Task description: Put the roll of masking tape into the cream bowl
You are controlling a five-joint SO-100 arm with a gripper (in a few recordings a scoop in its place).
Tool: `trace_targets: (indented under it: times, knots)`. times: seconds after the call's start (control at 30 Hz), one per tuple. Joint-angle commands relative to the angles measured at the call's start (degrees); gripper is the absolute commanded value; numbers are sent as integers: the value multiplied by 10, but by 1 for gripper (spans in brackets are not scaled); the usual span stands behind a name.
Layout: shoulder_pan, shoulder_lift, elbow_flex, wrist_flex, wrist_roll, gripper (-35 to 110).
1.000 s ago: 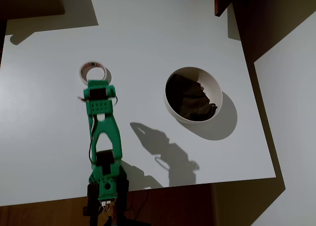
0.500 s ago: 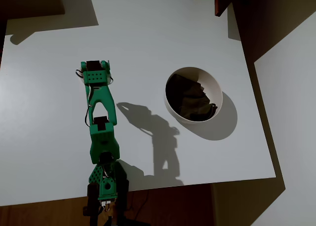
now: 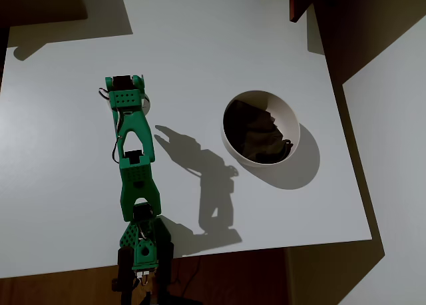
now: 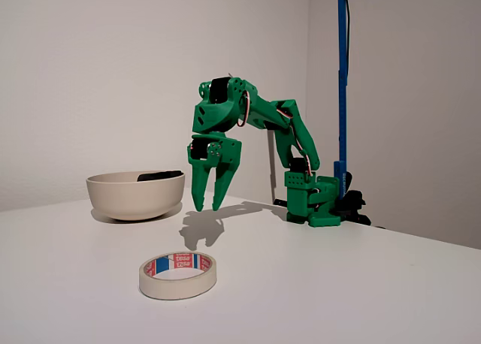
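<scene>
Here, line by line:
Arm: green, rising from its base at the near edge of the table in the overhead view and reaching out toward the far left part of the white top.
Hand: pointing straight down in the fixed view, fingers spread slightly into a narrow V, nothing between them; the tips hang above the table, clear of the surface.
Roll of masking tape: lying flat on the table in the fixed view, hollow centre up, below the hand and apart from it; in the overhead view the arm's head covers nearly all of it.
Cream bowl: upright on the table, well apart from the roll, to the right of the arm in the overhead view; its inside is dark.
</scene>
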Motion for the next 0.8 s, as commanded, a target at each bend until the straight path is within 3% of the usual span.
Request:
trace_targets:
  times: [0.0,0.77]
  knots:
    - [-11,14,-34,11,10,14]
    - [15,-107,-100,-10,16,17]
